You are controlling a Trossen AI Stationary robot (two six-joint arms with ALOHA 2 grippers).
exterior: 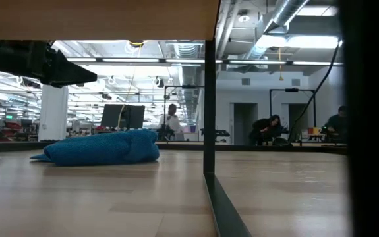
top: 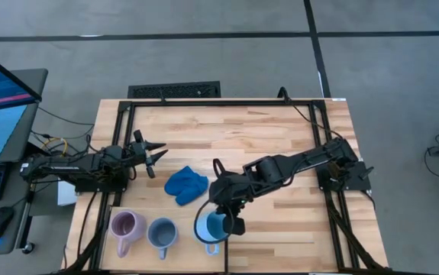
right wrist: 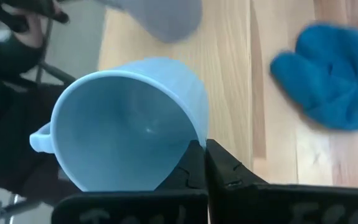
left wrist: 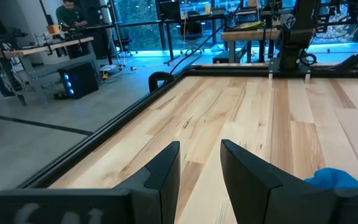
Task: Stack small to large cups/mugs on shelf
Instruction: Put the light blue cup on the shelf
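Observation:
The bright light blue mug (right wrist: 126,121) hangs tilted in my right gripper (top: 233,221), which is shut on it above the table's near side, right of the other two mugs. The lilac mug (top: 125,226) and the grey-blue mug (top: 162,232) stand upright side by side on the pale shelf panel (top: 182,252) at the near left. My left gripper (left wrist: 200,177) waits open and level over the table's left side, holding nothing. My right gripper pinches the light blue mug's wall at the rim (right wrist: 190,144), on the side opposite the handle (right wrist: 39,140), one finger inside and one outside. The fingers (right wrist: 228,171) slant down from the right. The mug hangs clear and tilted, its mouth turned up toward the wrist.
A royal-blue cloth lump (top: 186,185) lies mid-table, just beyond the mugs. A black frame (top: 227,103) runs round the table, with a dark upright post (exterior: 209,112) at the shelf's right side. Bare planks lie at the far side and right. People sit in the room behind.

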